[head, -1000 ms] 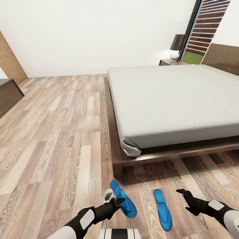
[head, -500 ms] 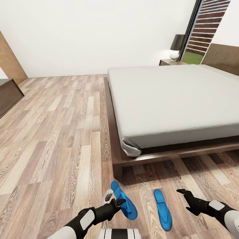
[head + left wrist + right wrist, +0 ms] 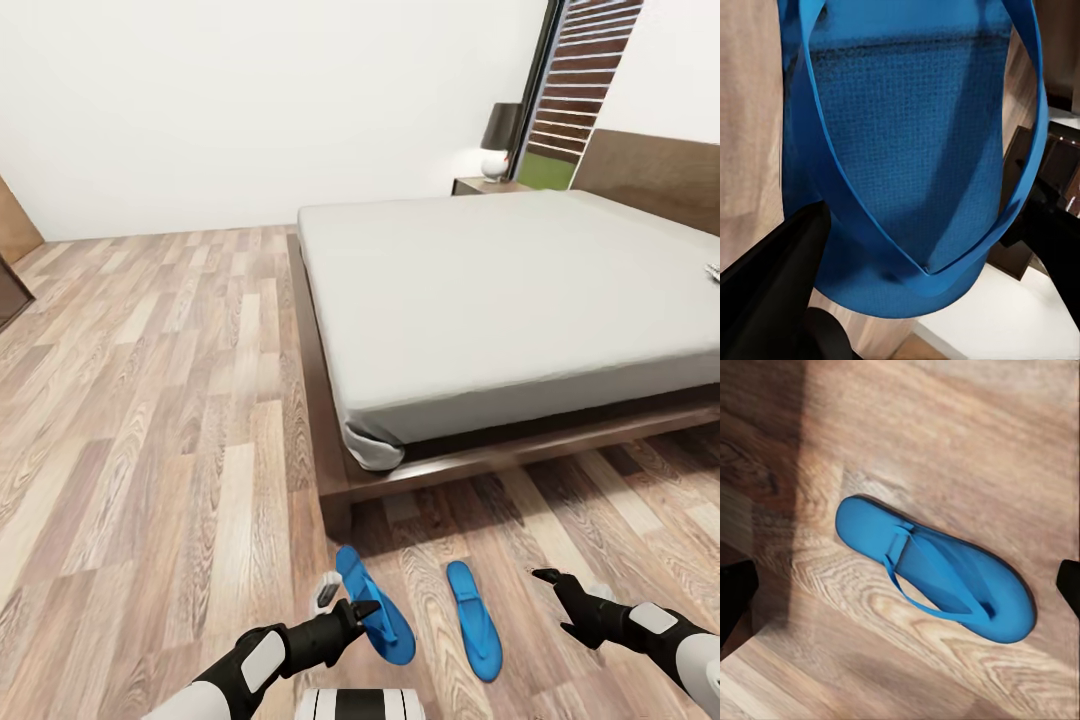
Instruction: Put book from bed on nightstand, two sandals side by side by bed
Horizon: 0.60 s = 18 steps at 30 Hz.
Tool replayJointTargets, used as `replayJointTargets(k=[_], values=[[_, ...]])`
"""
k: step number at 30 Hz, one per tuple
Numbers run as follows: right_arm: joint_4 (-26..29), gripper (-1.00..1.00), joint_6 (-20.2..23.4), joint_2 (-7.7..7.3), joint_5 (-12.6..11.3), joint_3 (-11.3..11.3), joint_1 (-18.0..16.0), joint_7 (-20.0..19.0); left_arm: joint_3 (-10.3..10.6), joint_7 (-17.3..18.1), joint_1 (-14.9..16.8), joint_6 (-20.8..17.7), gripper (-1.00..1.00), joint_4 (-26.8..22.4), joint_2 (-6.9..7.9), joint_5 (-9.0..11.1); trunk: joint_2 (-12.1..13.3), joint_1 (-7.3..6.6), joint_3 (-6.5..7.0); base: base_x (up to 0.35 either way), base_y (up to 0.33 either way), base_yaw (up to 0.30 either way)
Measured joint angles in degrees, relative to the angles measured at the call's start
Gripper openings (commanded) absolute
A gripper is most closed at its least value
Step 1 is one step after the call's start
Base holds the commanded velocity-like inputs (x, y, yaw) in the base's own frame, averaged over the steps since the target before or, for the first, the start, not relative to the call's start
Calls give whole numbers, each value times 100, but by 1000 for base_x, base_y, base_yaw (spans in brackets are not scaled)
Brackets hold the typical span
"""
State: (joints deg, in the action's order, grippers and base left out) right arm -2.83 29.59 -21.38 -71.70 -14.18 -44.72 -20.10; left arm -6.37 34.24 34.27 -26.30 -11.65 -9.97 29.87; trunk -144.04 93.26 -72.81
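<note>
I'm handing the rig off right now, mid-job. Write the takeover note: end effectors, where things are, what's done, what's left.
Left end effector: shut on one sandal, held off the floor.
Right end effector: open, holding nothing, above the floor.
Second sandal: flat on the wood floor near the bed's foot corner.
Book: I cannot pick it out in these views; a small object sits at the mattress's far right edge, too cropped to identify.
Done: one sandal picked up.
Left: set it beside the other sandal next to the bed, then move the book to a nightstand.

Both sandals are bright blue: the one in my black left gripper [image 3: 345, 607] [image 3: 375, 608] and the one on the floor [image 3: 473, 618]. The floor [image 3: 150, 400] is light brown wood plank with darker grain. The bed [image 3: 330, 470] is dark brown, its mattress [image 3: 500, 290] light grey.
</note>
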Motion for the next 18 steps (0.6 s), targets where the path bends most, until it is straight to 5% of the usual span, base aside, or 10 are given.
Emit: replayJointTargets(k=[18], values=[[0,100,-6,1,-2,-8,0,-9,7,3,0,-2,-100,-6,0,-3,0,0,0,0,0,-245]])
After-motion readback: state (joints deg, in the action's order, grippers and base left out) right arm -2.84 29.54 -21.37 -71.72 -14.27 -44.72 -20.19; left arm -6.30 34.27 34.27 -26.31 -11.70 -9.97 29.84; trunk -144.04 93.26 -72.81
